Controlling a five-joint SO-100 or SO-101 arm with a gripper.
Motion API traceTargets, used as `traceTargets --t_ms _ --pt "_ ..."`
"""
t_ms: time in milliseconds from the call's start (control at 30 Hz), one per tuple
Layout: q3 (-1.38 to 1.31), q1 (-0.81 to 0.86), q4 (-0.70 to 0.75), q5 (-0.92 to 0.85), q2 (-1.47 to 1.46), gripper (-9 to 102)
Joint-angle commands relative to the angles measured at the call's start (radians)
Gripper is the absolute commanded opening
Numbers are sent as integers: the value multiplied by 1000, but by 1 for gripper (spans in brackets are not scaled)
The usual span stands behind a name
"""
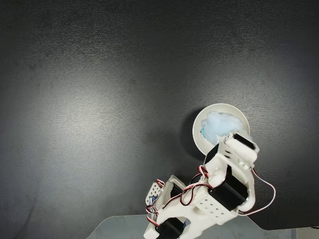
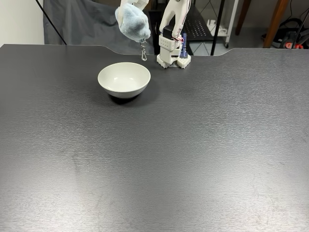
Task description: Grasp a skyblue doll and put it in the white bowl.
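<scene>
The gripper [image 2: 131, 6] holds the doll [image 2: 133, 21] up in the air, right over the bowl [image 2: 124, 79]. The fingers are closed on its top. A little metal clip [image 2: 143, 50] hangs down from the doll. The bowl sits on the dark table [image 2: 193, 145], near the arm's base [image 2: 173, 55].

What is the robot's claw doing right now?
Gripper: shut on the skyblue doll, holding it in the air above the white bowl.
</scene>
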Motion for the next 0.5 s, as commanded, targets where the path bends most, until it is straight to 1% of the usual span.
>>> traceTargets --t_ms 0,167,467 --pt "-12 -2 49 -6 38 1" --pt "-11 0 49 -6 35 2" --pt "-11 11 48 -6 -57 2"
